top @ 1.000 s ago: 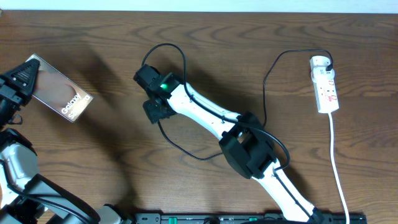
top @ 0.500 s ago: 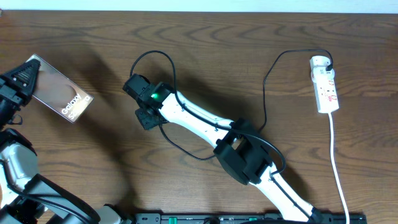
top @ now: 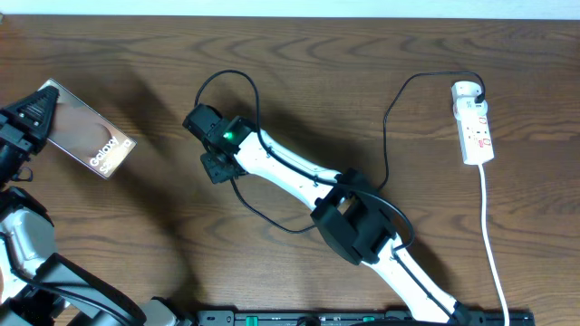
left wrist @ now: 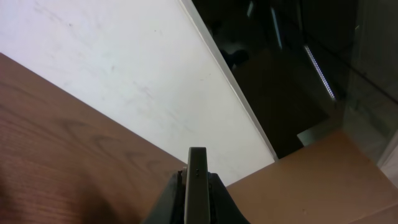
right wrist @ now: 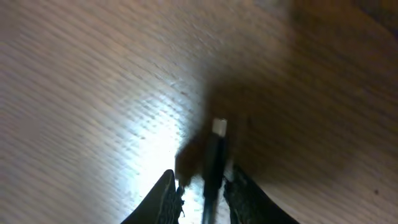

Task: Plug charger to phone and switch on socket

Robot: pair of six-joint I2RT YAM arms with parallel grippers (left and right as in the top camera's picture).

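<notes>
The phone (top: 95,145), with a brownish face and white "Galaxy" lettering, is at the far left of the overhead view. My left gripper (top: 38,110) is shut on its far-left end. In the left wrist view the phone (left wrist: 197,177) shows edge-on between the jaws (left wrist: 197,199). My right gripper (top: 198,119) is mid-table, well right of the phone. It is closing on the charger, whose plug tip (right wrist: 219,128) sticks out past the jaws (right wrist: 202,179) above the wood. The black cable (top: 388,136) loops back to a white adapter (top: 467,91) in the socket strip (top: 478,134).
The strip's white cord (top: 489,235) runs down the right side toward the front edge. The black cable (top: 263,210) loops across the table under my right arm. A pale wall and a brown surface (left wrist: 348,168) show beyond the table in the left wrist view.
My right gripper has moved slightly left, closing on the charger plug, and the charger cable has stayed in place on the table. The left gripper and the phone have not moved.
</notes>
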